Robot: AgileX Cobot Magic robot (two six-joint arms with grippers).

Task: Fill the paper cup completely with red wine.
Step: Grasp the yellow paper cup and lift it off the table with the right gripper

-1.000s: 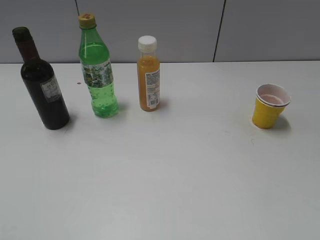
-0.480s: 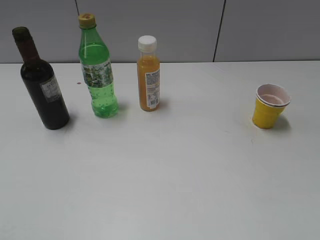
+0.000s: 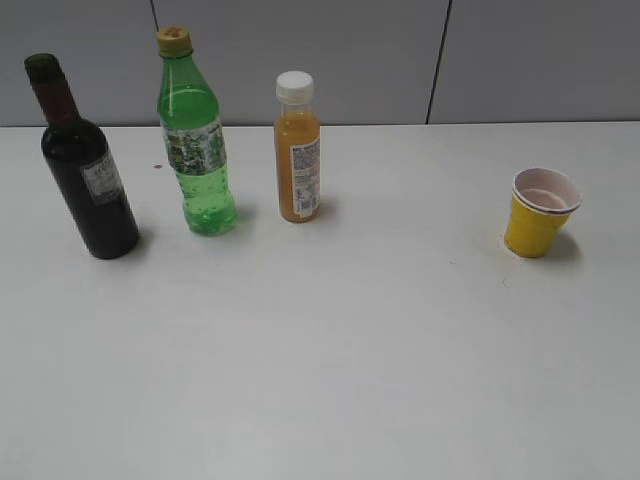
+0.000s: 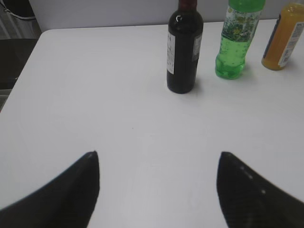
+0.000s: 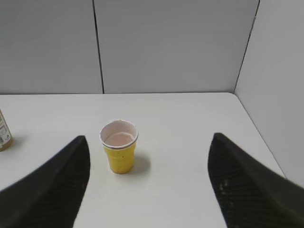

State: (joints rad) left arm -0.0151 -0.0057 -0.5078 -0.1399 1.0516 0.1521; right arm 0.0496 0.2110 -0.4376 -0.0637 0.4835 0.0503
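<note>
Tapering yellow paper cup (image 3: 540, 212) (white-rimmed)

Yellow cup (image 3: 535, 225) with white inside, near-black wine bottle (image 3: 88, 180), green soda bottle (image 3: 197, 150), orange juice bottle (image 3: 297, 160), white tabletop (image 3: 330, 350)

A lab bench: white table (image 3: 350, 380), grey partition panels (image 3: 300, 60) (plain, seamed).

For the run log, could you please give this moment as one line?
phase: before grasp | left pincer: open, empty | right pincer: open, empty | wine bottle: upright, untouched | paper cup: upright, no wine
</note>
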